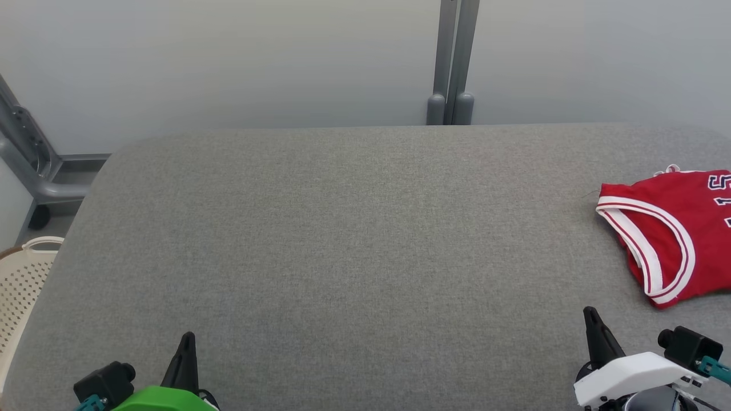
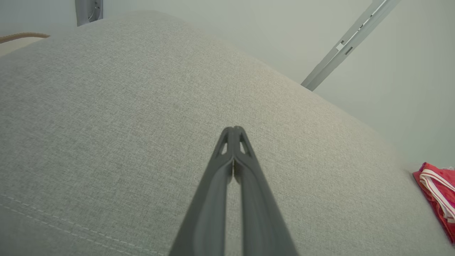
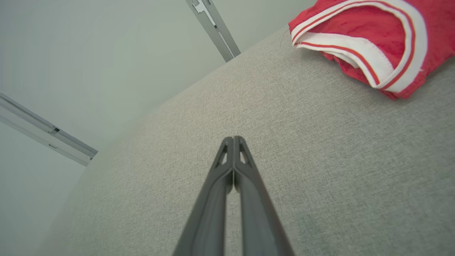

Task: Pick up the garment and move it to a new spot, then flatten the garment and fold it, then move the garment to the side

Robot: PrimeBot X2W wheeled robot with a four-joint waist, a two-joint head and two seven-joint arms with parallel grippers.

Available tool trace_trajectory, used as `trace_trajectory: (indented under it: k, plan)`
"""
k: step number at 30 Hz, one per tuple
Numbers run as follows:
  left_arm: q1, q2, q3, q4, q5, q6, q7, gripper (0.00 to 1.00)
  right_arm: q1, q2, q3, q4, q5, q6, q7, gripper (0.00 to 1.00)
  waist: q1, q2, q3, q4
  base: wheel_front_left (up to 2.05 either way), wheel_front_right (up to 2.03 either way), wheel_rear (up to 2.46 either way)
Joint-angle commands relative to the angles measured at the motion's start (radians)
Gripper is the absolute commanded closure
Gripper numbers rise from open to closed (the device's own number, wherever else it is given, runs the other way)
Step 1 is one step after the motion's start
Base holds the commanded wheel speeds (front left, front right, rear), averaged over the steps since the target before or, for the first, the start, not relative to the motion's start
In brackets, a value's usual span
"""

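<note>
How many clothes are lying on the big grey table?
1. A red jersey with white trim lies at the far right of the table, ahead of the right pincer. It runs off the picture there, so more clothes could be hidden beyond.

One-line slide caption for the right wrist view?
Right tool, shut and empty, points across the grey fabric surface; a folded red jersey lies ahead, untouched.
</note>
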Motion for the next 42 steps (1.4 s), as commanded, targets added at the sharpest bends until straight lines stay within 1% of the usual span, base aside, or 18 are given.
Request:
trace_trajectory:
  k: [1,22,42]
  plan:
    - [-0.038,-0.002,0.016,-0.015,-0.051,-0.010,0.011,1.00,-0.014,-0.007,-0.005,-0.027,0.060,0.000,0.006,1.00,0.0000,0.0000,0.002,-0.001,0.00,0.00,0.00]
    - [-0.085,-0.025,0.069,-0.017,-0.301,-0.038,0.084,1.00,-0.014,-0.010,-0.019,-0.070,0.339,0.000,0.039,1.00,0.0000,0.0000,0.018,-0.008,0.00,0.00,0.00]
    - [-0.122,-0.045,0.112,-0.018,-0.506,-0.060,0.143,1.00,-0.015,-0.012,-0.030,-0.105,0.568,0.000,0.066,1.00,0.0000,0.0000,0.034,-0.014,0.00,0.00,0.00]
